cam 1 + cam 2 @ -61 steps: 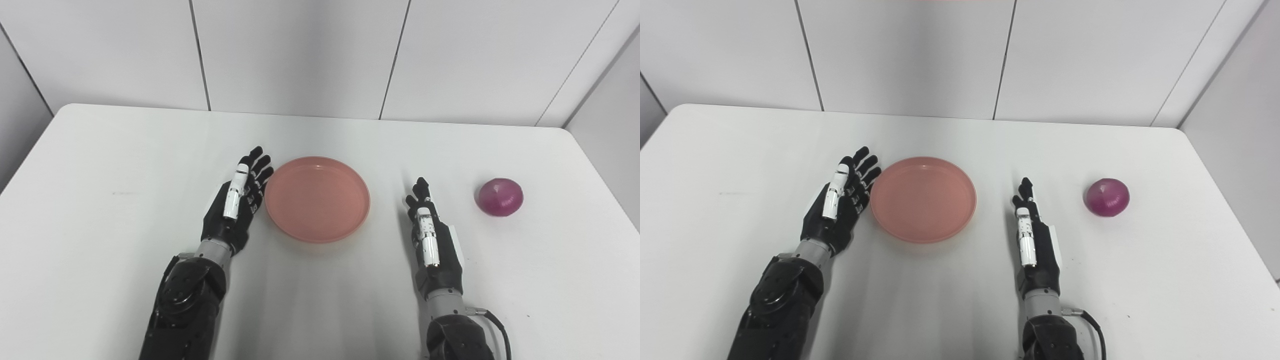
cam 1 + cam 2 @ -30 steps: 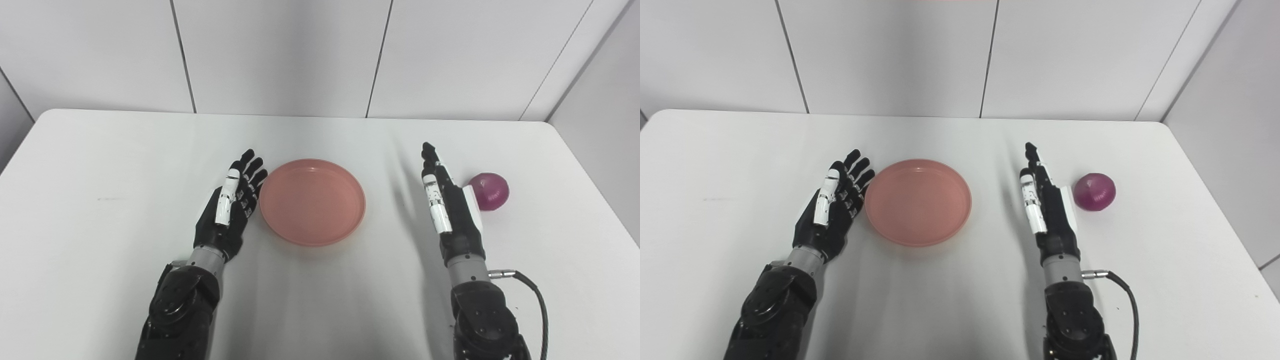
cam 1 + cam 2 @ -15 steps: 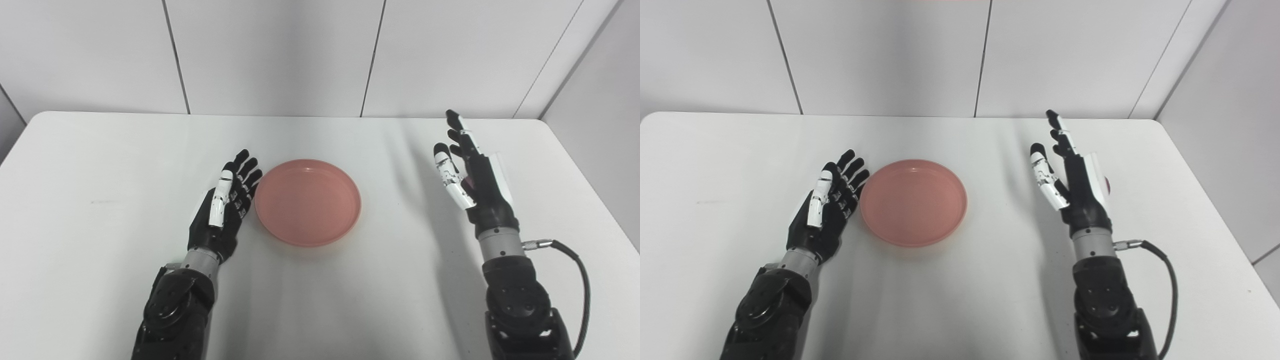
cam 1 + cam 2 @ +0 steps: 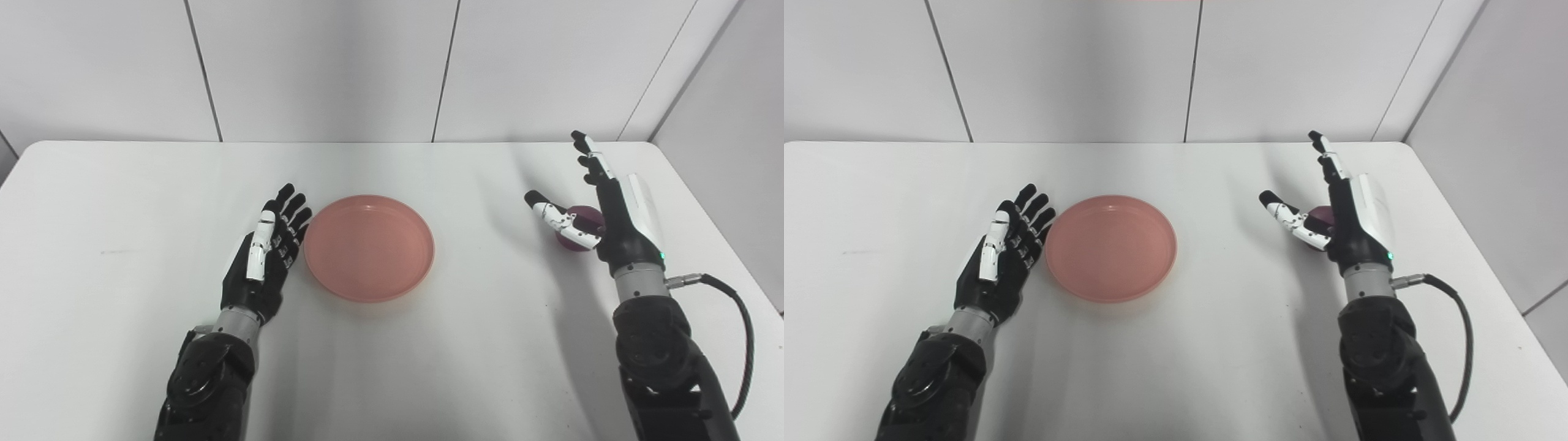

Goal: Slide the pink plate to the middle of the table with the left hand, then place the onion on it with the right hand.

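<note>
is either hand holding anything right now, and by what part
Nothing is held. The right hand is open around the onion, fingers not closed on it. The left hand lies open beside the pink plate.

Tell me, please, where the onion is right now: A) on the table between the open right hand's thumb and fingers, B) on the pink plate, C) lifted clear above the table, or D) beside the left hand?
A: the onion sits on the table, partly hidden between the thumb and fingers of the open right hand; the plate holds nothing.
</note>
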Available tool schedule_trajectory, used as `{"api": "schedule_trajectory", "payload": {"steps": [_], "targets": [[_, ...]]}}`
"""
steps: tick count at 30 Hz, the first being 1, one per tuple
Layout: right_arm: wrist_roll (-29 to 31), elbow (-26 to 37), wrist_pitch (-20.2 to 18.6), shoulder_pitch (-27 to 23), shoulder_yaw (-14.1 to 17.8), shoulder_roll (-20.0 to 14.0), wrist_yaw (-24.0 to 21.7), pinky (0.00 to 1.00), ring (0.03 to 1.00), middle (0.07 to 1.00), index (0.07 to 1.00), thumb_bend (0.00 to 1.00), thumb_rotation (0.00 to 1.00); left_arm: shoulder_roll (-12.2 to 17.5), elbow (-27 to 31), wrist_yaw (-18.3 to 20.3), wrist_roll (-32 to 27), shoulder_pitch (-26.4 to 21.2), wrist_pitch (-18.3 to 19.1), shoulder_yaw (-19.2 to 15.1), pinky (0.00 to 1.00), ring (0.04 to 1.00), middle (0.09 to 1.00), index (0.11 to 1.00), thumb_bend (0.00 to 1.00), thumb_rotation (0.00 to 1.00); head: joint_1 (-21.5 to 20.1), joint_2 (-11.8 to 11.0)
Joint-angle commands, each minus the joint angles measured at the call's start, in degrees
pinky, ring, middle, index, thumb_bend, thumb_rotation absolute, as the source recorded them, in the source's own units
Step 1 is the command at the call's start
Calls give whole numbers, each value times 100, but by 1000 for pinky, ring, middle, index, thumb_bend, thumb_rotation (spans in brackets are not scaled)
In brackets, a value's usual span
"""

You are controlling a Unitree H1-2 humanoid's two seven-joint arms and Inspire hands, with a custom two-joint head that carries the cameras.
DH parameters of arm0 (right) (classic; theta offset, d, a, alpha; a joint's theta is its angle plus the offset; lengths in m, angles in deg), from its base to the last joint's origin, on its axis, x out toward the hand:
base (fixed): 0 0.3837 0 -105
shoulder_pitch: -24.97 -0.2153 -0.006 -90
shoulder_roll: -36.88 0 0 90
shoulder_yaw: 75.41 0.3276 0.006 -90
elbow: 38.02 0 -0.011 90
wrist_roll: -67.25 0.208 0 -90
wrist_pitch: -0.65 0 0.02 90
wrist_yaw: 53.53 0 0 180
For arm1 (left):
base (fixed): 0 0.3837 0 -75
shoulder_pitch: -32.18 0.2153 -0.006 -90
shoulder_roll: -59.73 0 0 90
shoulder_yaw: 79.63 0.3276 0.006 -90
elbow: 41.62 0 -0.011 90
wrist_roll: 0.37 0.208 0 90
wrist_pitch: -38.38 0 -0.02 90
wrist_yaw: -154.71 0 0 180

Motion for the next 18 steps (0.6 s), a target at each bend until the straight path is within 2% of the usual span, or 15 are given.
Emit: {"api": "schedule_trajectory", "payload": {"steps": [1,5,7,12,18], "targets": [[-67,203,-71,-258,137,-172,-65,822,908,940,965,881,505,10,-63,9,-14,-28,-24,-28,958,961,970,949,475,1000,-14,-4],[-109,256,-155,-279,211,-322,-270,825,921,948,964,888,388,34,-72,6,-7,-25,-47,-41,953,957,966,944,477,1000,-47,-8],[-179,274,-195,-281,217,-380,-357,819,919,949,964,893,373,35,-42,-26,8,-23,12,-52,954,956,965,944,476,1000,-59,-16],[-435,231,-292,-291,226,-522,-495,754,868,922,954,944,373,35,-27,-35,34,-21,46,-64,948,949,957,935,471,1000,-95,-30],[-648,75,-330,-299,284,-716,-620,750,865,918,944,995,387,76,-38,-7,20,-5,57,-78,957,951,957,934,473,1000,-145,-110]]}}
